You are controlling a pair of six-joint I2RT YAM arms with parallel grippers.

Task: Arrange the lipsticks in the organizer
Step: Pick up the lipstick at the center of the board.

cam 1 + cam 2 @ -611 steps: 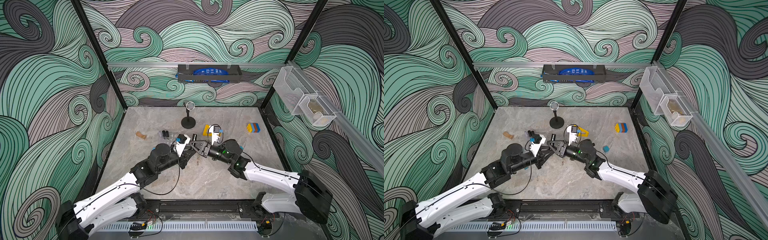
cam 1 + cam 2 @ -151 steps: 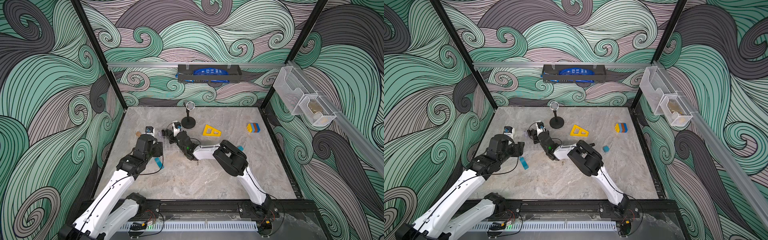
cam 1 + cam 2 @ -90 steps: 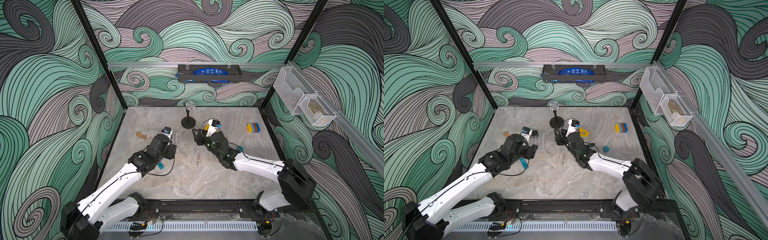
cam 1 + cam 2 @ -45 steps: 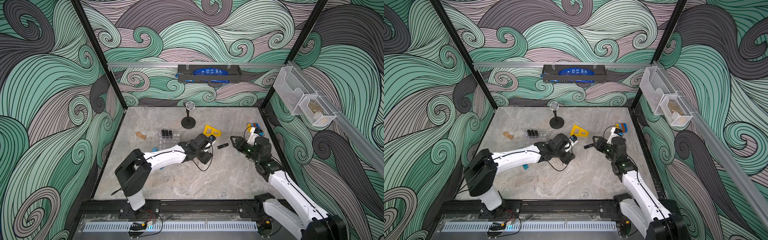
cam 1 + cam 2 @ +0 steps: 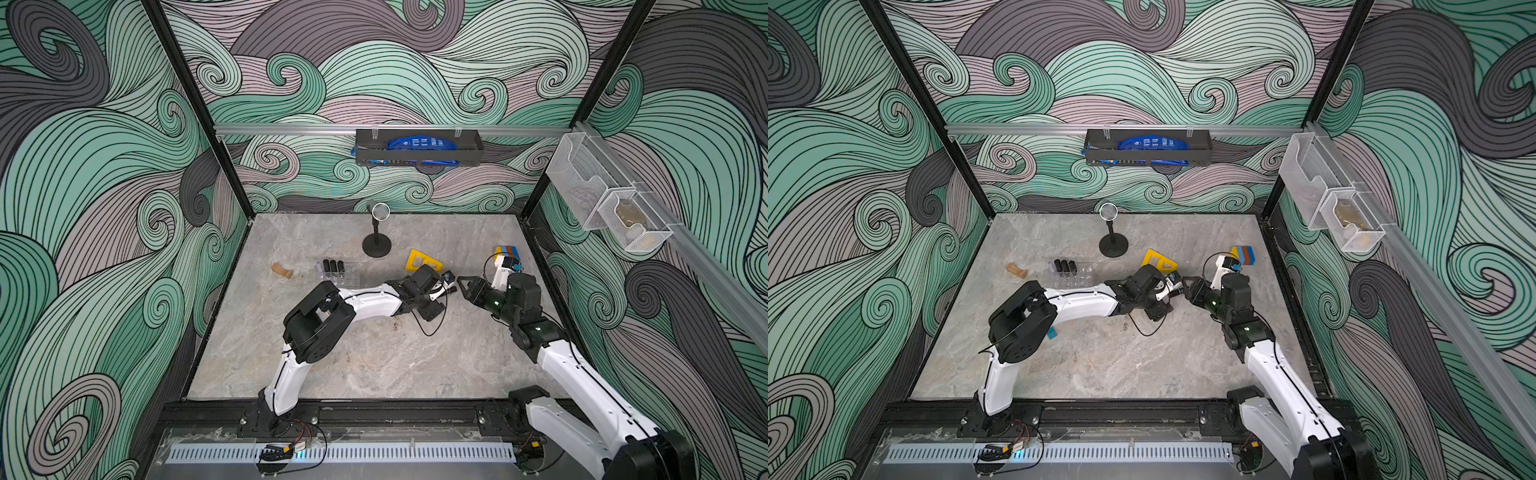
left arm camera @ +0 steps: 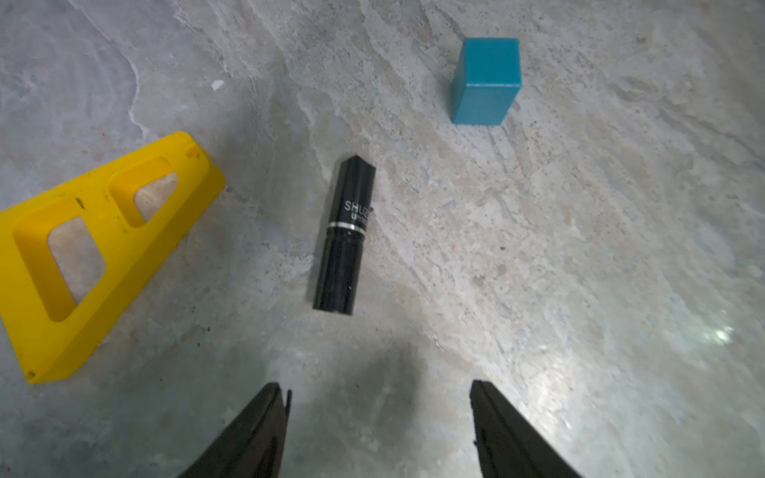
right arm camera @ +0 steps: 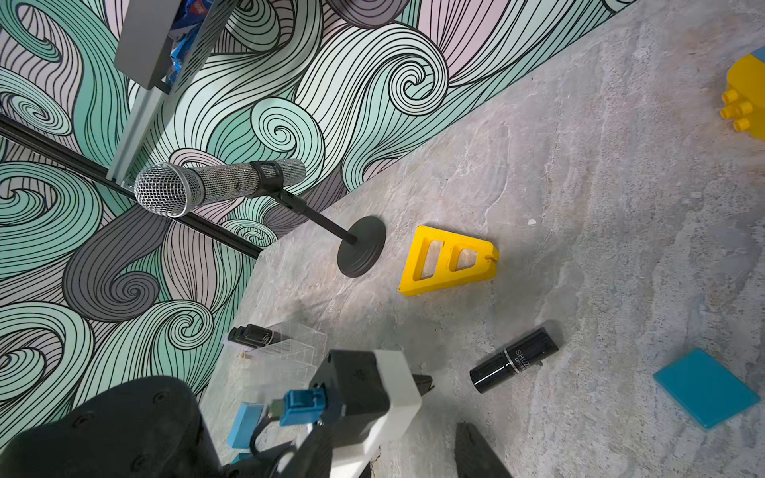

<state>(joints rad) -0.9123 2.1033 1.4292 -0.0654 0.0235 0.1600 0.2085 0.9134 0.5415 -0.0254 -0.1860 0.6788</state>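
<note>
The left gripper (image 6: 376,385) hangs low over the table (image 6: 579,248), jaws spread wide and nothing between them. Just ahead of the gap, untouched, a loose lipstick (image 6: 343,236) lies flat on its side. Its length runs roughly in line with the gripper's reach, and a silver band rings it about midway. A yellow frame (image 6: 95,248) lies flat to one side of the lipstick, apart from it. A teal block (image 6: 486,80) sits farther out, beyond the lipstick's far end and also clear of it.

In both top views the right gripper (image 5: 463,286) points at the left one from the robot's right side, with the loose lipstick on the table between the two. Both of its fingers show in its wrist view, and its jaws stand part open. It has hold of nothing that can be seen.

Farther back and to the left, well apart from both grippers, the clear organizer (image 5: 351,277) holds three lipsticks (image 5: 332,268) standing upright side by side along one side. A microphone (image 5: 380,212) on a stand rises near the back wall.
</note>
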